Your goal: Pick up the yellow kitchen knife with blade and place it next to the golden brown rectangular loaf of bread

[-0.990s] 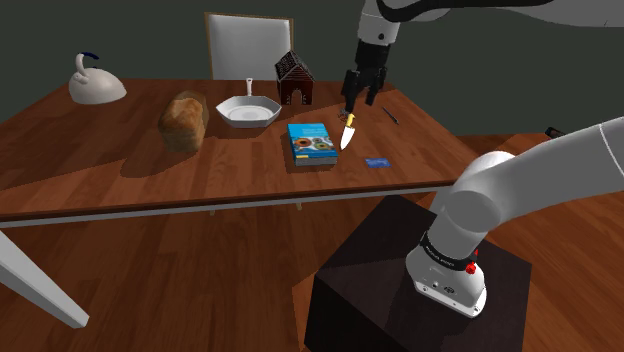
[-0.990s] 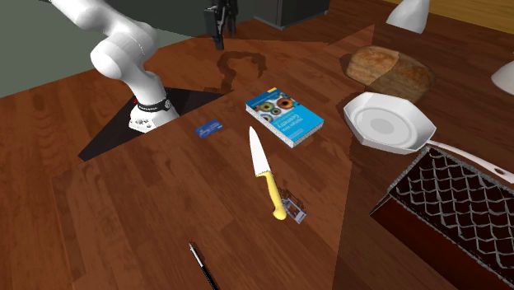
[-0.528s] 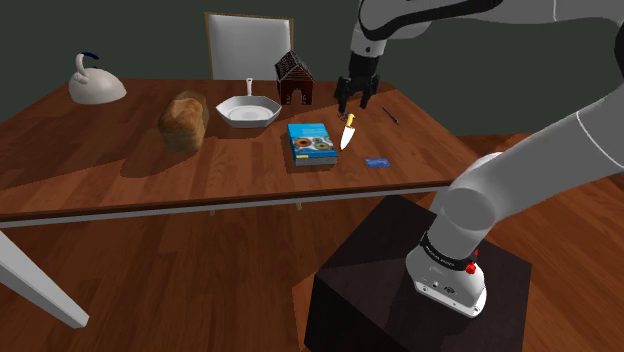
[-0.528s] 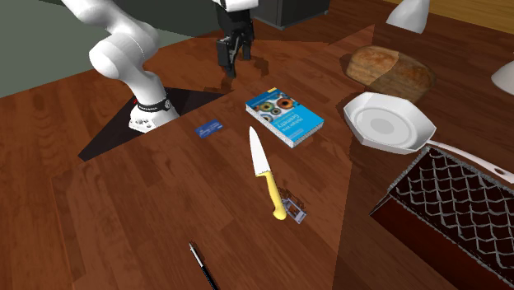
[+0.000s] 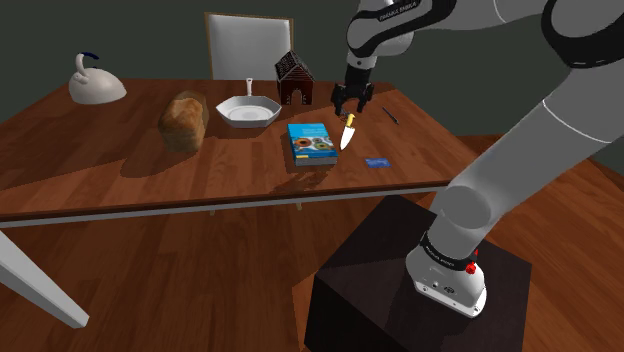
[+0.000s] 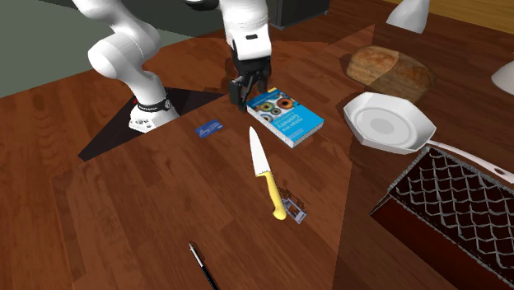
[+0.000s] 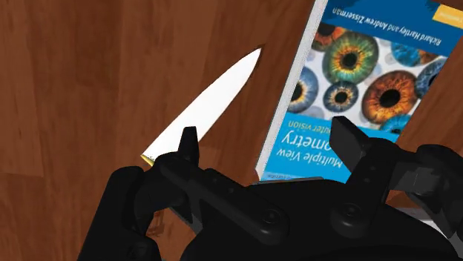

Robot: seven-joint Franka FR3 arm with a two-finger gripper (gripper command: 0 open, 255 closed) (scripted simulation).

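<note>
Beside the book (image 6: 284,118) lies the knife (image 6: 265,175) (white blade, yellow handle).

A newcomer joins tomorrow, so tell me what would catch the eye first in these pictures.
The all-black two-finger gripper hangs open low above the white-bladed, yellow-handled kitchen knife, which lies flat on the brown wooden table beside a blue book with eyes on its cover. The golden brown rectangular loaf of bread stands well off toward the shoulder view's left, by a white pan.
</note>
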